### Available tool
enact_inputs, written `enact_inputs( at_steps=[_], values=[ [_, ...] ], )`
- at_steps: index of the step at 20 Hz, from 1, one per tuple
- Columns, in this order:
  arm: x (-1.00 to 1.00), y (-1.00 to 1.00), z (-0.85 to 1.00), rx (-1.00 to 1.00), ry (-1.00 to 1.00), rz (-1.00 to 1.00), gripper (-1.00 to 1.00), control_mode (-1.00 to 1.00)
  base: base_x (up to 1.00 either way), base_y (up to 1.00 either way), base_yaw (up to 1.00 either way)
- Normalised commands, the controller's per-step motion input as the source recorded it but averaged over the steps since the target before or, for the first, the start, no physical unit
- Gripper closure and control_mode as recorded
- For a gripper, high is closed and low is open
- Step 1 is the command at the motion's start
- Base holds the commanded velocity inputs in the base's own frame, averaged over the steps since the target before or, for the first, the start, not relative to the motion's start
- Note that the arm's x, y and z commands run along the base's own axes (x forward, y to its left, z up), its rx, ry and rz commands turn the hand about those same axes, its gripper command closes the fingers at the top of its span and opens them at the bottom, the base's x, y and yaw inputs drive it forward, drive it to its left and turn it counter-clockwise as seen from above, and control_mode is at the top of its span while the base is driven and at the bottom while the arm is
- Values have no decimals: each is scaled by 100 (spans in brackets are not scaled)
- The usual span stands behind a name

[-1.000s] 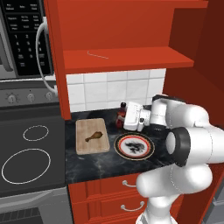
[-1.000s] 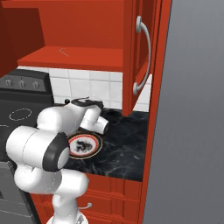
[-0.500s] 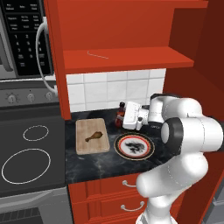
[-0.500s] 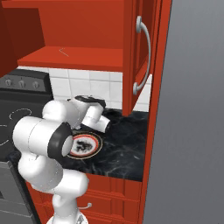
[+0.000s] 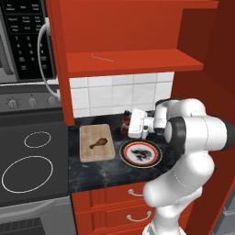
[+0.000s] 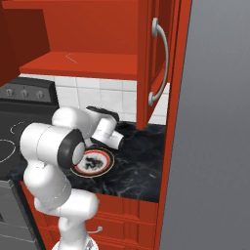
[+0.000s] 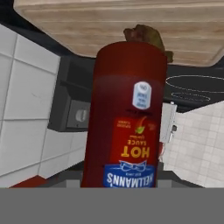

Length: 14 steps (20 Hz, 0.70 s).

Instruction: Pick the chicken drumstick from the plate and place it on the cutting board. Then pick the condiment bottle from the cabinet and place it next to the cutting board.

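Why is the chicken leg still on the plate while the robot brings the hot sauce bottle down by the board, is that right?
Not quite. In the left base view the chicken drumstick lies on the cutting board, and the plate holds none. The condiment bottle is indeed beside the board.

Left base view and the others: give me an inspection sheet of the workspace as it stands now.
Surface: dark marbled counter.
Job's things: chicken drumstick lies on the cutting board; plate bare of food; hot sauce bottle stands at the board's right, by the tiles; cabinet shelf bare.
Clutter: nothing seen.
Grippers: gripper shut on the bottle.
Cables: nothing seen.
Surroundings: stove, microwave, open cabinet door.
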Motion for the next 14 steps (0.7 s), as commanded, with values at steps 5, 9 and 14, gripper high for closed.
enact_inputs(
  at_steps=[5,9,14],
  values=[
    [17,0,-23,-1,-4,0,100,-100,0,0,0],
    [22,0,-26,0,-6,0,100,-100,0,0,0],
    [25,0,-19,0,-4,0,100,-100,0,0,0]
  ],
)
